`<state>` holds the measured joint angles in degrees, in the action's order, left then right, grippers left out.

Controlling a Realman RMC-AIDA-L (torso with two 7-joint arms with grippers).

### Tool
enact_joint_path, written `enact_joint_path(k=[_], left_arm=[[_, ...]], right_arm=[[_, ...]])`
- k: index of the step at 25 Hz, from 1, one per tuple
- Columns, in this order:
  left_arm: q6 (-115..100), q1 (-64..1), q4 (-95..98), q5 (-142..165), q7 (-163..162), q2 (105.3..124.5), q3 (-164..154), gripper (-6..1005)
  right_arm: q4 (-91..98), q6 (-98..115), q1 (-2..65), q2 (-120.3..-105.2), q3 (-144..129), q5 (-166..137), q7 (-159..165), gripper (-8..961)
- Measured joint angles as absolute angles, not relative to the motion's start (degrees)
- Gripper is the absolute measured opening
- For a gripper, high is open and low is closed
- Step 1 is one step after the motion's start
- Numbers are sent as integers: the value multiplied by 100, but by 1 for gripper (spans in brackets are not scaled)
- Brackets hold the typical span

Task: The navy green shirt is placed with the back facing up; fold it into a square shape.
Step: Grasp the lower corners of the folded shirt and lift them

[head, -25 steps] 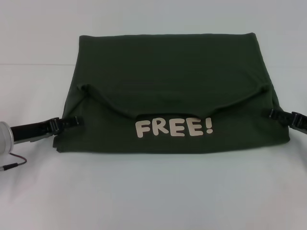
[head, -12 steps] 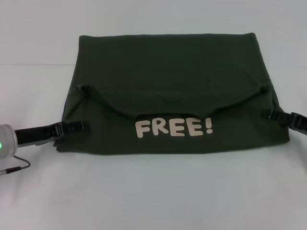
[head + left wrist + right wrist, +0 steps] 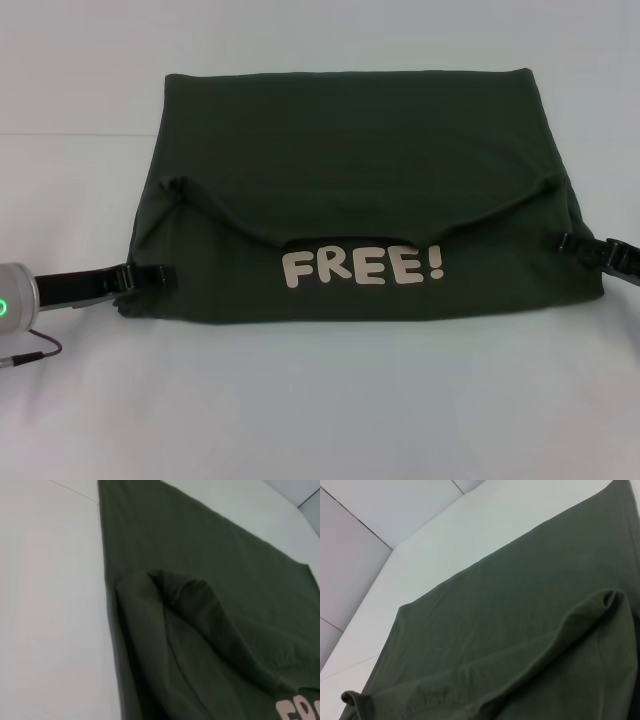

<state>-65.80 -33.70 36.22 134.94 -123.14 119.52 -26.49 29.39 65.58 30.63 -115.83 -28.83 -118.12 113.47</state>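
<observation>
The navy green shirt (image 3: 350, 170) lies partly folded at the centre of the white counter (image 3: 320, 400), its upper layer sagging above a "FREE!" print (image 3: 362, 267). The left gripper (image 3: 150, 275) sits at the shirt's left edge, the right gripper (image 3: 578, 245) at its right edge; whether either pair of jaws holds fabric, I cannot tell. Risk: uneven lifting could drag the layers askew, spoiling the square. No containers present.

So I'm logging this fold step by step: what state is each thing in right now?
navy green shirt: partly folded, a flap doubled toward the near edge, its FREE! print showing, flat on the table.
left gripper: at the shirt's left near edge.
right gripper: at the shirt's right edge.
</observation>
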Motion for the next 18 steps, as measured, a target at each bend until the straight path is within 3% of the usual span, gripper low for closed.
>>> enact_joint_path(k=[6,13,18], left_arm=[[-6573,-3375,3622,13505,-12332,11953,-2661,465],[-6574,-3376,3626,13509,-12348,11953,-2713,226],[-6574,-3390,3635,13509,-12351,11953,-2725,77]], right_arm=[[2958,6643,3031,-11483,-2886,-11869,11507,930],[3320,7268,3141,-10993,-2940,-12662,13357,931],[3456,7382,3373,-10752,-3164,-13143,14116,927]])
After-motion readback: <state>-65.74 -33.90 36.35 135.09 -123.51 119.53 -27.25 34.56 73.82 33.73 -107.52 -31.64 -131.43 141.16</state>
